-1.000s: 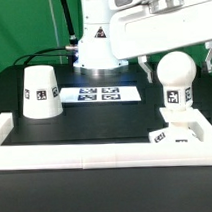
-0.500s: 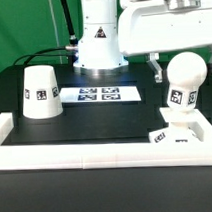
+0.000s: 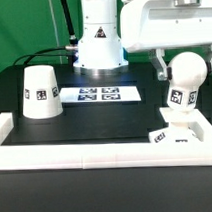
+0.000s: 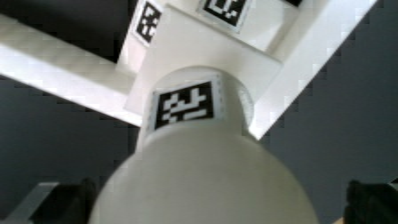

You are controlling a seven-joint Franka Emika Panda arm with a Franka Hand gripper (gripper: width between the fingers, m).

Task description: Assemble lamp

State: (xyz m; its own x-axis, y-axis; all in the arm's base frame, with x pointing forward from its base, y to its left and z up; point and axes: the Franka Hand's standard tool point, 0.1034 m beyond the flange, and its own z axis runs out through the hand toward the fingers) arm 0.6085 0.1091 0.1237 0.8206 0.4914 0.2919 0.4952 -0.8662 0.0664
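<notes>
The bulb (image 3: 182, 83) stands upright on the small square base (image 3: 175, 133) at the exterior view's right, by the front rail. My gripper (image 3: 184, 61) is open, with its dark fingers (image 3: 161, 65) on either side of the bulb's ball top and not closed on it. In the wrist view the bulb (image 4: 196, 150) fills the middle between my gripper's (image 4: 217, 205) two fingers (image 4: 63, 200), with the tagged base (image 4: 267, 30) beyond it. The cone shade (image 3: 39, 92) stands alone at the exterior view's left.
The marker board (image 3: 100, 93) lies flat at the back middle. White border rails (image 3: 96, 151) run along the front and both sides. The arm's white pedestal (image 3: 96, 44) stands behind the marker board.
My gripper has shifted toward the exterior view's right and its fingers now sit more evenly around the bulb's ball. The bulb has shifted slightly right. The shade has not moved.
</notes>
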